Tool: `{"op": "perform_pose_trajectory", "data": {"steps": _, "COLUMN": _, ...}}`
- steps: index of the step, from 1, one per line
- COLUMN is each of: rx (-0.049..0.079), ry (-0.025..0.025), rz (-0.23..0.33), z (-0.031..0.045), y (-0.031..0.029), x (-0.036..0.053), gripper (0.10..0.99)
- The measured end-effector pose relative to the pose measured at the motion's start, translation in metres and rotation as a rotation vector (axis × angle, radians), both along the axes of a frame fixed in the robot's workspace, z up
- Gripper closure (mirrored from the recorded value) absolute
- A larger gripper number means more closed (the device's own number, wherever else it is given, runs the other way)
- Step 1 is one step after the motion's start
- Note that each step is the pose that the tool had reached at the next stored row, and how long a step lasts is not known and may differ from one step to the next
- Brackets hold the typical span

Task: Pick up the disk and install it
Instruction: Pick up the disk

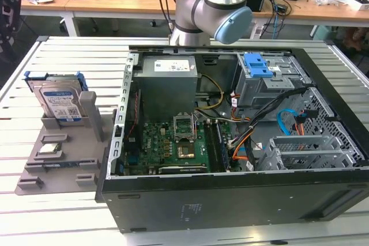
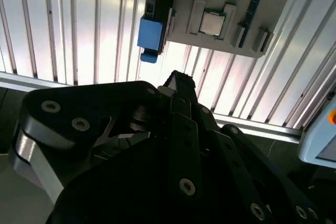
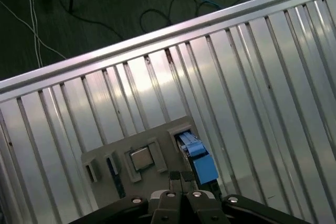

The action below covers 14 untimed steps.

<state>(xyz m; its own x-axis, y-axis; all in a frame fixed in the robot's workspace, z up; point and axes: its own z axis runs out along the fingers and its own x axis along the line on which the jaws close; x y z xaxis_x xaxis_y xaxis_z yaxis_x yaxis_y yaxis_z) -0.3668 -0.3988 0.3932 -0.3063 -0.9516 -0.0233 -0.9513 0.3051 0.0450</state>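
Note:
The disk [image 1: 60, 103] stands on edge in a slot of the grey holder tray [image 1: 57, 159], at the exterior view's left, beside the open computer case [image 1: 230, 200]. It is silver with a white-and-blue label and blue rails. In both wrist views I see it from above as a blue rail end [image 3: 198, 160] [image 2: 152, 32] at the tray's edge. My gripper [image 3: 181, 176] hangs high over the tray with its two fingertips pressed together and nothing between them. Its black body [image 2: 157, 156] fills the foreground.
A processor chip [image 3: 140, 158] [image 1: 51, 147] lies in a pocket of the tray [image 3: 105, 153]. Inside the case are a motherboard [image 1: 173, 142], loose cables and a drive cage with a blue latch [image 1: 262, 67]. The slatted aluminium table [image 1: 34, 223] ends at a rail [image 3: 131, 40], with floor cables beyond.

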Motion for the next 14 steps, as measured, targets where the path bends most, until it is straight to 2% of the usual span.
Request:
{"op": "perform_pose_trajectory", "data": {"steps": 11, "rx": 0.000, "ry": 0.0001, "rz": 0.105, "z": 0.0000, "y": 0.0000, "x": 0.0000, "gripper": 0.980}}
{"op": "perform_pose_trajectory", "data": {"steps": 14, "rx": 0.000, "ry": 0.0000, "rz": 0.159, "z": -0.0001, "y": 0.0000, "x": 0.0000, "gripper": 0.980}}
